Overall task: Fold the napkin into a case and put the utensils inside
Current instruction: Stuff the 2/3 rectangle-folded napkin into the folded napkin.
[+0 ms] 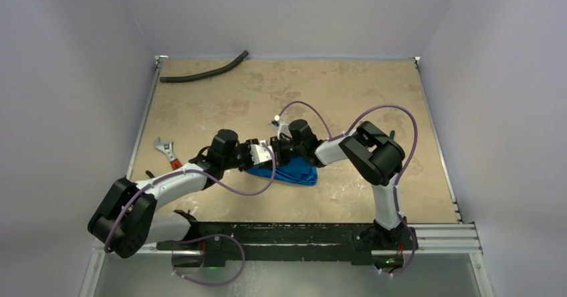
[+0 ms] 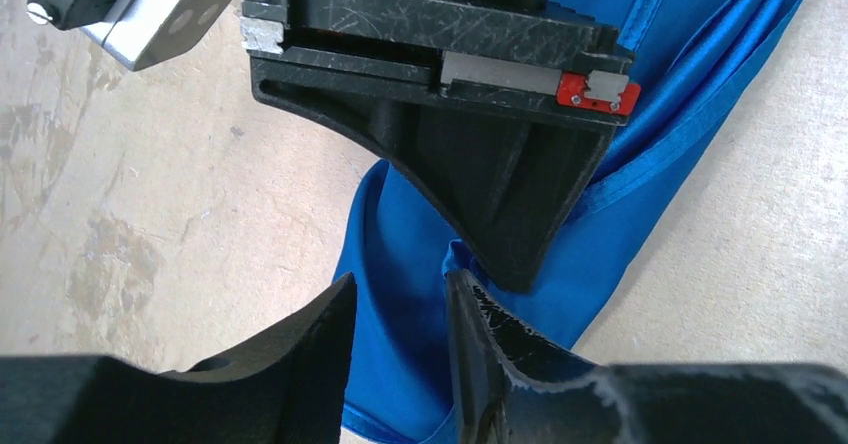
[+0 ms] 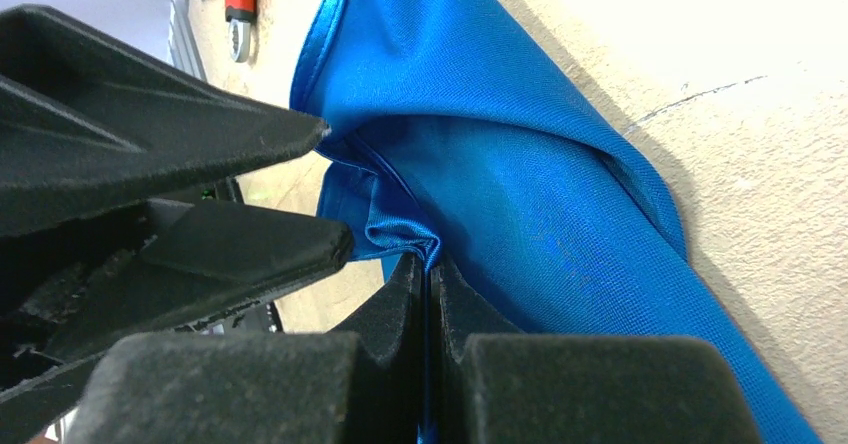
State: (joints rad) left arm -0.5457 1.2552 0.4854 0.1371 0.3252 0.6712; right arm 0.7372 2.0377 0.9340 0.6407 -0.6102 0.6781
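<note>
The napkin lies bunched mid-tabletop, its far edge hidden under both wrists. The right claw is clamped on a raised fold of it. The left claw, just beside, stands apart over the cloth. Left of the napkin lies a red-handled wrench; farther beyond, a black hose.

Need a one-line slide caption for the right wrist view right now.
Right gripper pinches a fold of the blue napkin while the left gripper hangs open alongside.
</note>
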